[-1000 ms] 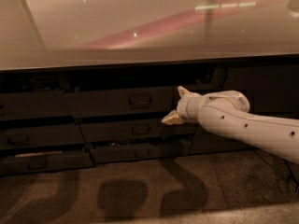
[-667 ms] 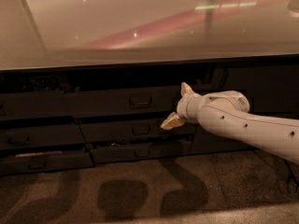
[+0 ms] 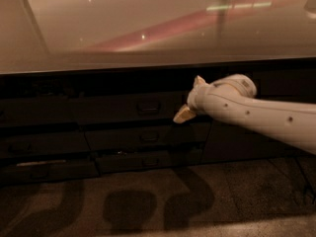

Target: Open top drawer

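Gripper hangs with its fingers spread, holding nothing, before the top drawer, just right of its pull handle. That drawer lies directly under the pale countertop.

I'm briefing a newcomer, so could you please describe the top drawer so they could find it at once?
Under the glossy countertop runs a bank of dark drawer fronts. The gripper hangs open by the right end of the top drawer, uppermost and tallest of the centre stack of three.
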Controlling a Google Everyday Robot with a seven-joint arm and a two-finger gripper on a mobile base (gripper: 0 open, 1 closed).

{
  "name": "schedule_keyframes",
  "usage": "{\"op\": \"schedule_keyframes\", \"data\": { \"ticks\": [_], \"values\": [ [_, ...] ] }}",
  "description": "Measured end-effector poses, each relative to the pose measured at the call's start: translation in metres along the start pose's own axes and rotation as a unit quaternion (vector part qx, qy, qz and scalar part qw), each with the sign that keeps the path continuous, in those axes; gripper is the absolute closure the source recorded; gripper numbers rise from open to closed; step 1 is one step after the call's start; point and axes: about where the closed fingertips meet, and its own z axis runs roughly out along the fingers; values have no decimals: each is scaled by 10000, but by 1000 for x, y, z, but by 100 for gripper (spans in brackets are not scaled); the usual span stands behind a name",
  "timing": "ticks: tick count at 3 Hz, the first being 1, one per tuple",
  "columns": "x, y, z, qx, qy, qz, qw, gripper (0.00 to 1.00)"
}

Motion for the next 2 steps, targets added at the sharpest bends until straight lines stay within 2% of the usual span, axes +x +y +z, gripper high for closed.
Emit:
{"op": "schedule_keyframes", "data": {
  "ticks": [1, 2],
  "values": [
    [0, -23, 18, 154, 440, -13, 9989, 0],
    [-1, -22, 20, 157, 457, 8, 9988, 0]
  ]
}}
